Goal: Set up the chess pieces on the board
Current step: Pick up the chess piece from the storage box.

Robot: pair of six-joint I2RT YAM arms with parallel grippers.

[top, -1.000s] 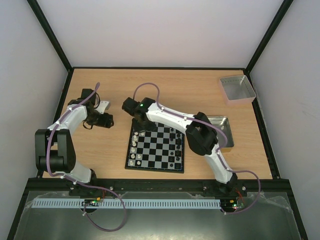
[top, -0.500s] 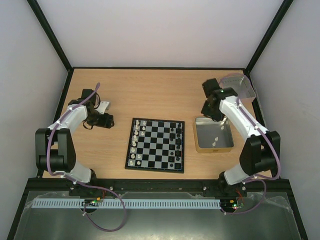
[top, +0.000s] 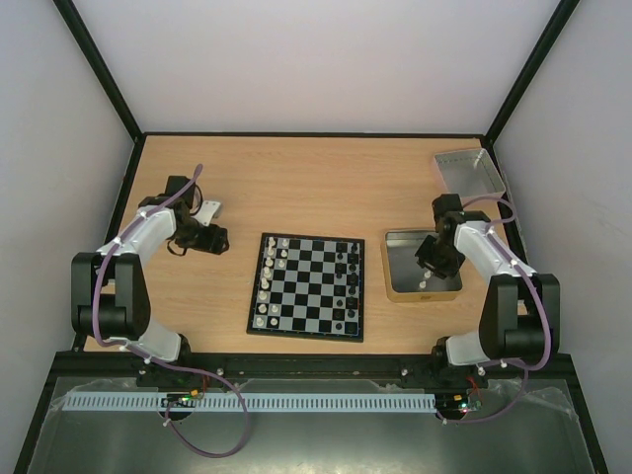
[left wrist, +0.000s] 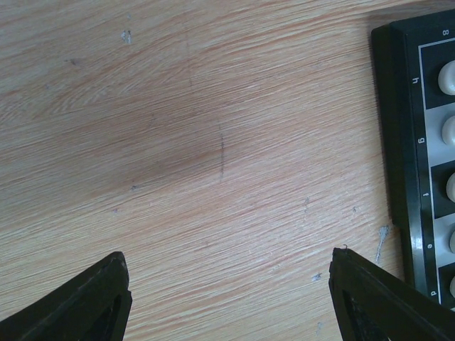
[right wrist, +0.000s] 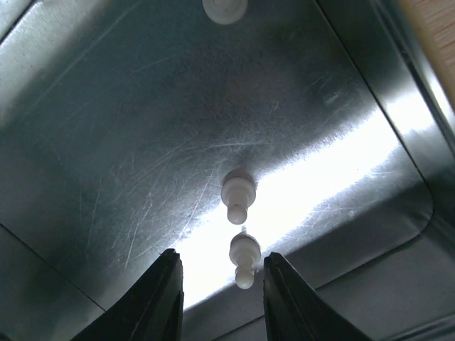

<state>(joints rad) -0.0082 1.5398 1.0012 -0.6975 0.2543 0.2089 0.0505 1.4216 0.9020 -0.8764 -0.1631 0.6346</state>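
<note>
The board lies at the table's middle. White chess pieces stand along its left side and black ones along its right. My right gripper hangs low inside the tan-rimmed tin, open. In the right wrist view its gripper has one white pawn lying between the open jaws, untouched. A second white pawn lies just beyond and a third piece farther off. My left gripper is open and empty over bare wood left of the board. In the left wrist view the board's edge shows at the right.
A silvery grey tray sits at the back right corner. The tin's walls rise close around my right fingers. Black frame posts and pale walls enclose the table.
My right arm swung from the board's far left corner across to the tin, then came down inside it over the white pawns. The left arm barely moved.
</note>
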